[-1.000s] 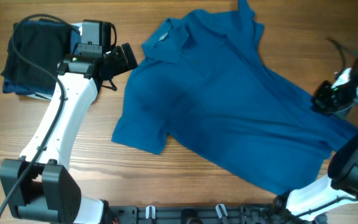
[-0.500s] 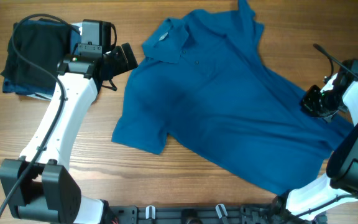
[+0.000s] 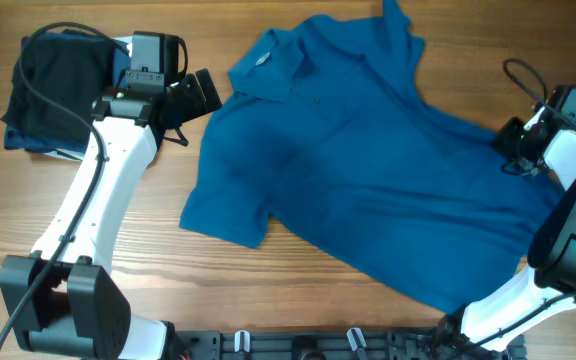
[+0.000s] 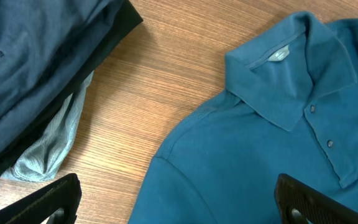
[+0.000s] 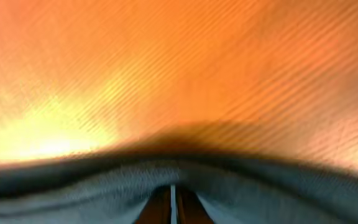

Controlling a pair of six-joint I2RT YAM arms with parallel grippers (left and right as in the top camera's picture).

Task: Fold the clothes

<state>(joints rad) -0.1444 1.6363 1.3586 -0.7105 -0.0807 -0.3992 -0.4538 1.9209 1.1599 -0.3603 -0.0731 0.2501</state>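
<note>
The blue polo shirt [image 3: 348, 170] lies spread face up on the wooden table, collar toward the far left and hem toward the near right. My left gripper [image 3: 200, 95] is open and empty, hovering by the shirt's left shoulder. In the left wrist view its two black fingertips [image 4: 179, 202] frame bare table and the shirt's shoulder. My right gripper [image 3: 520, 145] is at the shirt's right edge. The blurred right wrist view shows its fingers [image 5: 173, 205] shut together, with blue-grey fabric [image 5: 73, 186] bunched around them.
A stack of folded garments [image 3: 53, 95], black on top with navy and pale grey under it, sits at the far left and also shows in the left wrist view [image 4: 30, 74]. Bare wood table [image 3: 268, 300] surrounds the shirt. A black cable [image 3: 523, 72] loops by the right arm.
My right gripper first moved left over the shirt's right edge, then back toward the far right. The left arm and the shirt's body have not moved.
</note>
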